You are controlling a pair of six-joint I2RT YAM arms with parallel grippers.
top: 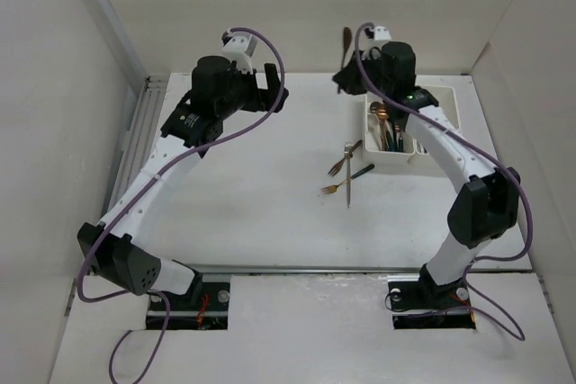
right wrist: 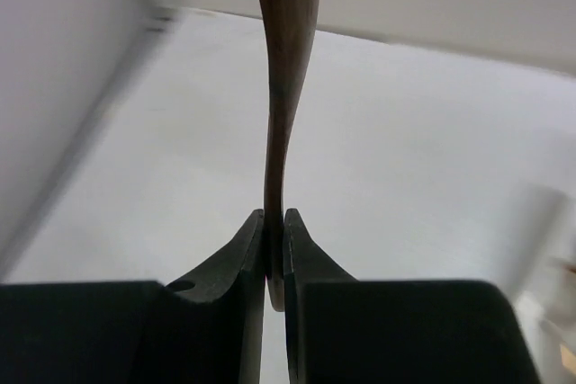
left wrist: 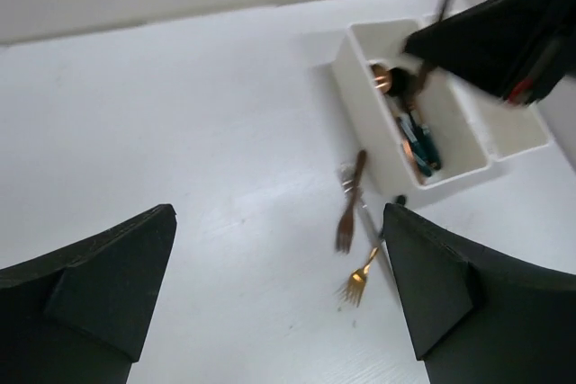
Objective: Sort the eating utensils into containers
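Observation:
My right gripper (top: 347, 76) is shut on the handle of a wooden utensil (top: 346, 42) and holds it upright in the air, just behind the left end of the containers. In the right wrist view the fingers (right wrist: 255, 249) pinch the thin wooden handle (right wrist: 284, 87). The white containers (top: 402, 162) stand right of centre; the left bin (left wrist: 362, 96) holds several utensils, among them a copper spoon and dark-handled pieces. A wooden fork (top: 343, 161), a gold fork (top: 336, 189) and a silver utensil (top: 348, 182) lie on the table in front of the bins. My left gripper (top: 273, 87) is open and empty, raised at the back left.
White walls close the table at the back and both sides; a metal rail (top: 135, 146) runs along the left edge. My right arm (top: 450, 146) arches over the right bin and hides most of it. In the left wrist view the forks (left wrist: 349, 213) lie near the right finger (left wrist: 450, 303).

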